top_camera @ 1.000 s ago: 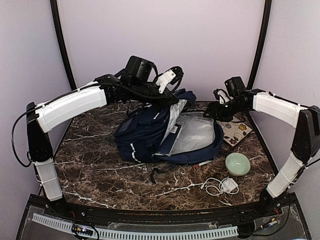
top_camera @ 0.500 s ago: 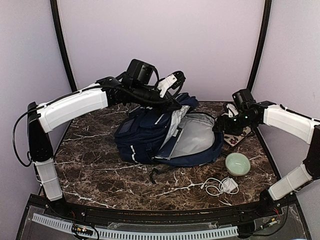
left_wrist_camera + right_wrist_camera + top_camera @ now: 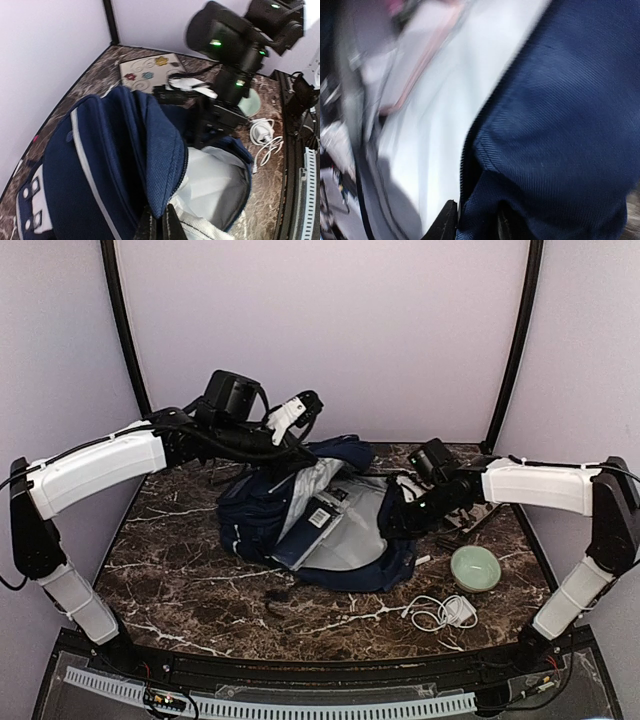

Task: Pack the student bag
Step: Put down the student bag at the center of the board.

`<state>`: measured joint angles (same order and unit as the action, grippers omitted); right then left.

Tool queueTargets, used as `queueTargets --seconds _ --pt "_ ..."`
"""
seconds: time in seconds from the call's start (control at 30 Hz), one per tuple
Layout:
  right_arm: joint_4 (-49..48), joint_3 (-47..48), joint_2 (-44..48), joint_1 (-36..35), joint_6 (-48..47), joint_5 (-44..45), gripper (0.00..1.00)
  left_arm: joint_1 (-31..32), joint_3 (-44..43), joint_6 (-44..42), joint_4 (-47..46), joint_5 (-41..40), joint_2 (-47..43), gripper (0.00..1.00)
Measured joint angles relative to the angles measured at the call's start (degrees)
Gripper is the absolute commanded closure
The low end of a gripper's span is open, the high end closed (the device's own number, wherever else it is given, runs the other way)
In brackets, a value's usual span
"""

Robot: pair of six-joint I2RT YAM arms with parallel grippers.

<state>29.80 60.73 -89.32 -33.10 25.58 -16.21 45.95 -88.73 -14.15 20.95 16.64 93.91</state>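
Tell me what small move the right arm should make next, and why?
Probably open the right tool, which pinches the rim of the student bag, and pull back toward the notebook. The left tool holds the flap up, the grey lining is exposed, and the notebook lies outside.

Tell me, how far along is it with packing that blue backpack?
Done: the student bag lies unzipped, grey lining showing. In hand: the left gripper pinches the upper flap and the right gripper grips the opposite rim, holding the mouth wide. Left: the green bowl, white charger and flowered notebook lie on the table outside the bag.
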Motion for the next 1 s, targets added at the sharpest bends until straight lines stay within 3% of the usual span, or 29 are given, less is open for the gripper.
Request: queueTargets --seconds 0.13,0.3,0.4,0.5,0.67,0.83,0.9,1.0 --pt "-2.32 4.85 -4.07 -10.91 0.50 -5.20 0.65 -6.29 5.79 -1.14 1.27 -3.13 -6.69 0.75" --pt "-6.99 11.74 -8.11 -21.62 -0.11 -13.70 0.44 -9.88 13.25 -6.99 6.10 -2.51 -16.00 0.18" --pt "-8.04 13.40 -7.63 -23.87 -2.25 -18.16 0.28 -9.73 19.02 -10.73 7.87 4.59 -22.53 0.02" --pt "-6.95 13.60 -5.81 -23.12 -5.81 -20.65 0.03 -9.62 21.92 -13.57 8.52 13.44 -28.63 0.01" --pt "-4.39 12.90 -0.07 -19.43 -9.97 -21.94 0.00 -9.40 22.01 -15.43 6.93 22.45 -33.16 0.02" --pt "-5.73 11.28 6.67 -7.30 -10.69 -19.43 0.00 -9.42 18.25 -11.65 6.01 15.39 -25.90 0.11" --pt "-7.26 11.30 6.14 -1.53 -10.75 -16.59 0.06 -9.53 14.67 -9.29 6.08 10.05 -19.08 0.16" --pt "-7.89 12.13 1.18 3.65 -10.21 -12.22 0.29 -9.86 9.84 -6.23 7.34 4.35 -10.01 0.18"
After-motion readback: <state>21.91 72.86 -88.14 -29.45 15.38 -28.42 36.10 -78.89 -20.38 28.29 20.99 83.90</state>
